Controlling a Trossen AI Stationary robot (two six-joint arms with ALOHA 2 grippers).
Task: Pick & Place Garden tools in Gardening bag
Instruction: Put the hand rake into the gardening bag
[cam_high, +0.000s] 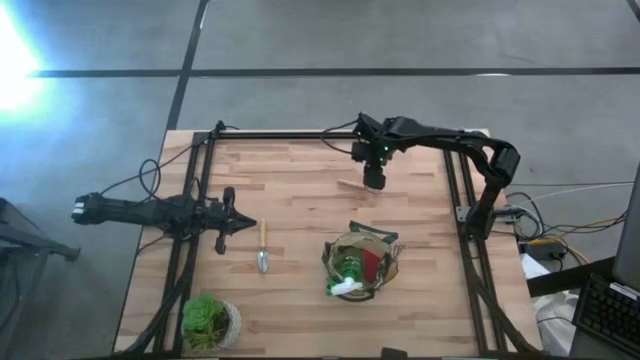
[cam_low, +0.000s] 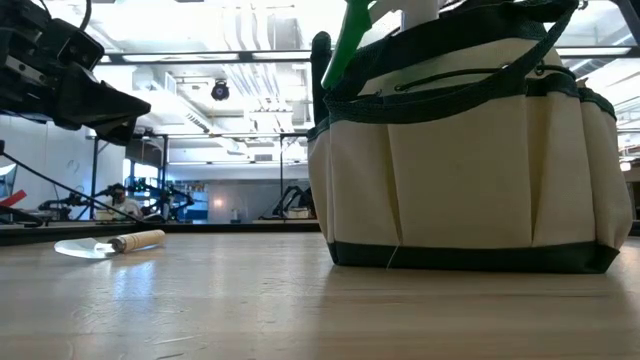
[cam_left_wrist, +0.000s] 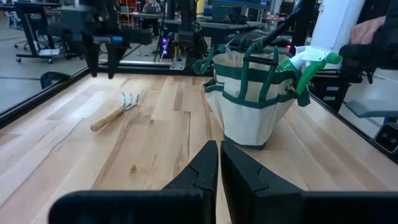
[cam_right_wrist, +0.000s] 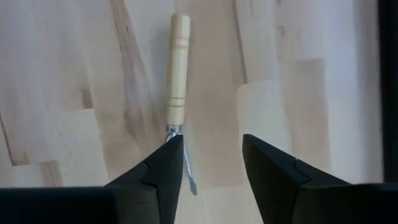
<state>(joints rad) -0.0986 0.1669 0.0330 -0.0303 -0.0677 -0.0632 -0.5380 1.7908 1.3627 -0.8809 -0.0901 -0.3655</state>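
Note:
The gardening bag stands upright on its base on the table's near right part, with a green spray bottle sticking out of it and a red item inside. A wooden-handled rake fork lies flat toward the far side. My right gripper hangs open just above its tine end, pointing down, clear of it. A silver trowel lies flat left of the bag. My left gripper is shut and empty at the table's left, beside the trowel.
A leafy green plant in a pale pot stands at the near left corner. Black frame rails run along the table's left, right and far edges. Bare wood lies between the rake fork and the bag.

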